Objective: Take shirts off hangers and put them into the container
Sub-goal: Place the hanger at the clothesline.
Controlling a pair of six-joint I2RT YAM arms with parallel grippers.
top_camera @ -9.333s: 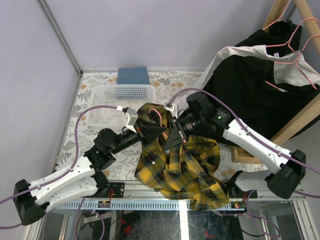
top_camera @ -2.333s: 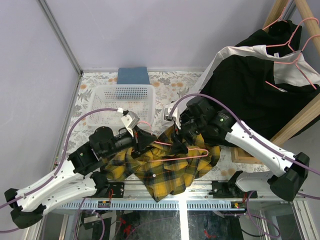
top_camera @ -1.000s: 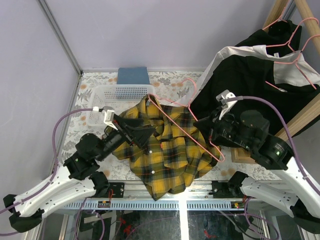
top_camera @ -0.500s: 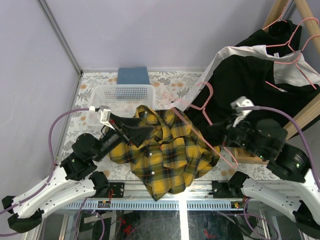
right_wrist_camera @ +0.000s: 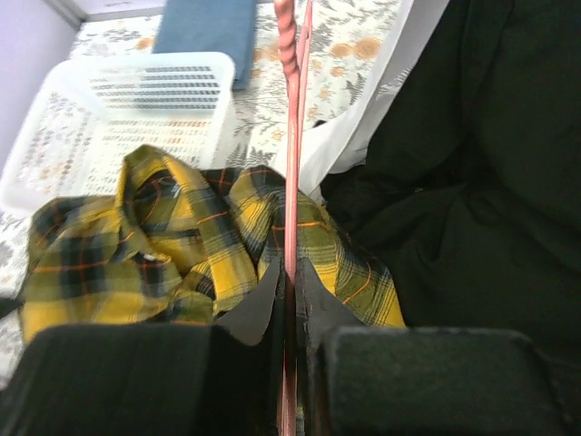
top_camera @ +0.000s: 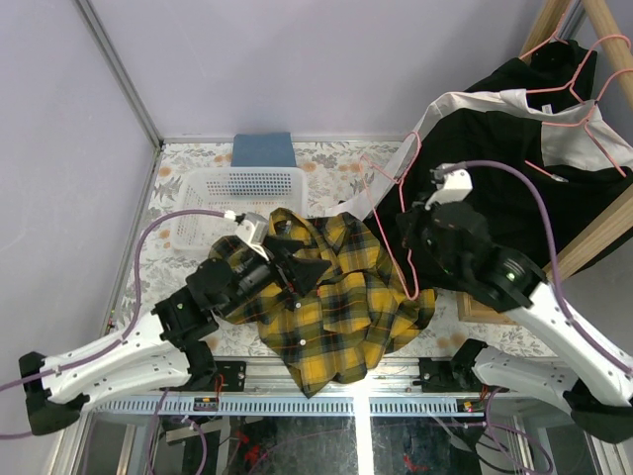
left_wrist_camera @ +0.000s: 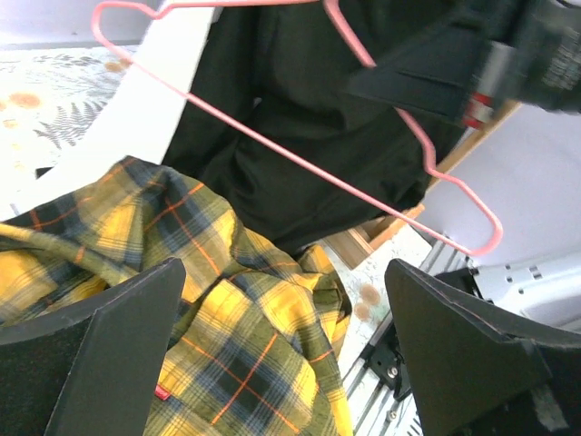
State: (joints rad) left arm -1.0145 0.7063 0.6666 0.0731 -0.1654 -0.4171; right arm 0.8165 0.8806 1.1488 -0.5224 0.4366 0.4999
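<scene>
- Pinching a bare pink hanger [right_wrist_camera: 291,182], the right tool [right_wrist_camera: 290,282] has its fingers pressed together on the wire, over the counter's [top_camera: 341,166] right side.
- The left tool [left_wrist_camera: 283,272] is spread wide above the plaid shirt [top_camera: 336,317], with nothing between its fingers.
- The plaid shirt lies crumpled at the counter's front middle, just in front of the white container [top_camera: 247,183], not in it.
- Black shirts [top_camera: 495,168] hang by the right back corner.
</scene>
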